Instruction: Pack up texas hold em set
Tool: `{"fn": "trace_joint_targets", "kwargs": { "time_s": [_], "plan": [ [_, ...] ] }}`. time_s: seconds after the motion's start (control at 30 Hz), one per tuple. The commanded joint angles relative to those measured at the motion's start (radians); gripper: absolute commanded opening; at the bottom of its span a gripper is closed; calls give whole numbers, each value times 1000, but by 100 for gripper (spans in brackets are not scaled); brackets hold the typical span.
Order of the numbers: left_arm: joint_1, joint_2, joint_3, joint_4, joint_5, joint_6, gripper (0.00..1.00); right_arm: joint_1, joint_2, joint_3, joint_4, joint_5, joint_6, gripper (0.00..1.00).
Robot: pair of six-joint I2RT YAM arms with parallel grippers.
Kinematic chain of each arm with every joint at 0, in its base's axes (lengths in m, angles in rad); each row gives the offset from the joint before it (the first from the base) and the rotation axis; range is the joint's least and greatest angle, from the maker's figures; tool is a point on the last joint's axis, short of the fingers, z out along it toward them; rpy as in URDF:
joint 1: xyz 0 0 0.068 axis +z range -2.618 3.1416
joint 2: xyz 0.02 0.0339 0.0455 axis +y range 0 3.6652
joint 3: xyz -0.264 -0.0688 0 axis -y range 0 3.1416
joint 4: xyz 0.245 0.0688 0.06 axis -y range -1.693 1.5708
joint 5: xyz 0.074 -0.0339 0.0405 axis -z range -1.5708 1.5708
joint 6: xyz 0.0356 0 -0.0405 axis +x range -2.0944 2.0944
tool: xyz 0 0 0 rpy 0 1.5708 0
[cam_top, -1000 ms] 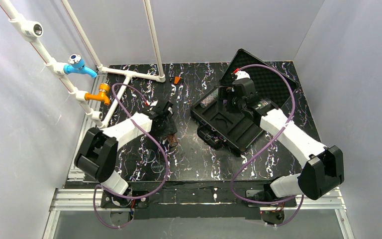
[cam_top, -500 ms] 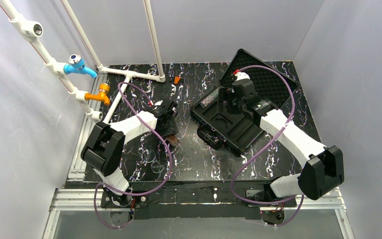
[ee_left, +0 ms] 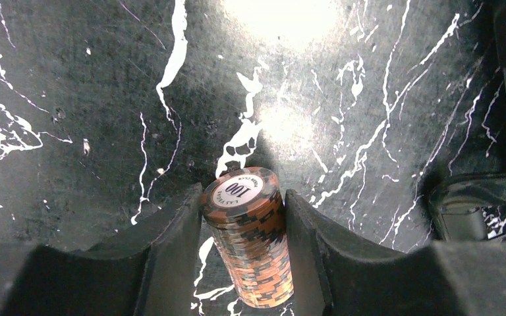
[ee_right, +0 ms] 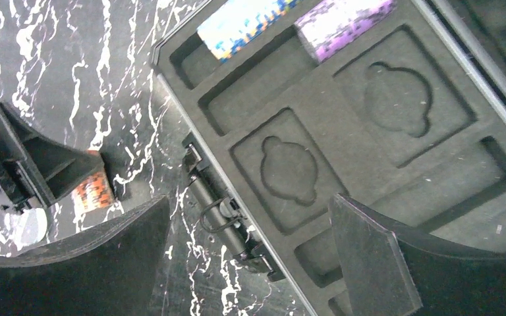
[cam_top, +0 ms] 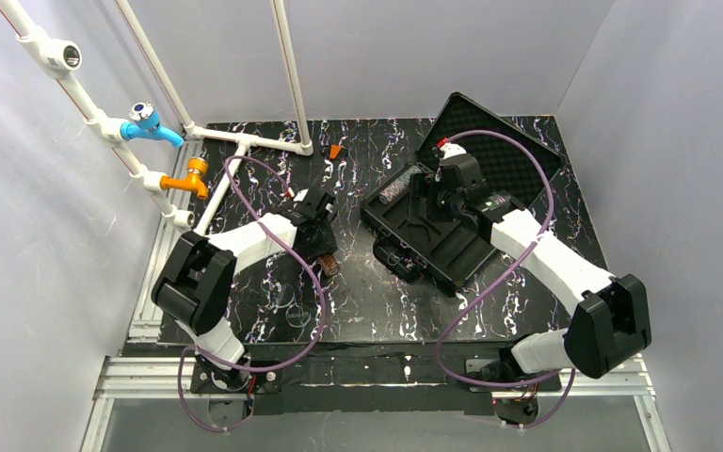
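The left arm (cam_top: 254, 235) bends low, left gripper (ee_left: 244, 197) clasping the orange-brown cylindrical chip stack (ee_left: 250, 250); right gripper (ee_right: 248, 204) hangs spread above the black plastic case (ee_right: 395, 99).

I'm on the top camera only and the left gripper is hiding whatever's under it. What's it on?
Observer: An orange-and-black chip stack sits between the left gripper's fingers; its end chip reads 100.
Operator: Are the fingers touching it?
Observer: In the left wrist view both fingers look pressed against its sides.
Operator: What's in the case so far?
Observer: The right wrist view shows two stacks lying in the tray's slots, a purple stack beside a blue-flecked stack.
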Motion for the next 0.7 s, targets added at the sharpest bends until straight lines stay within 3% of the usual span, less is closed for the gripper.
{"fn": "trace_joint_targets", "kwargs": {
  "time_s": [0.0, 0.4, 0.67],
  "plan": [
    [-10, -87, -37, 49, 33, 56, 0, -2, -32, -35, 102, -163, -10, 98],
    [-12, -273, -54, 65, 96, 103, 0, -2, -24, -184, 376, -587, 48, 98],
    [-12, -299, -50, 61, 131, 102, 0, 17, -22, -233, 503, -660, 18, 98]
  ]
}}
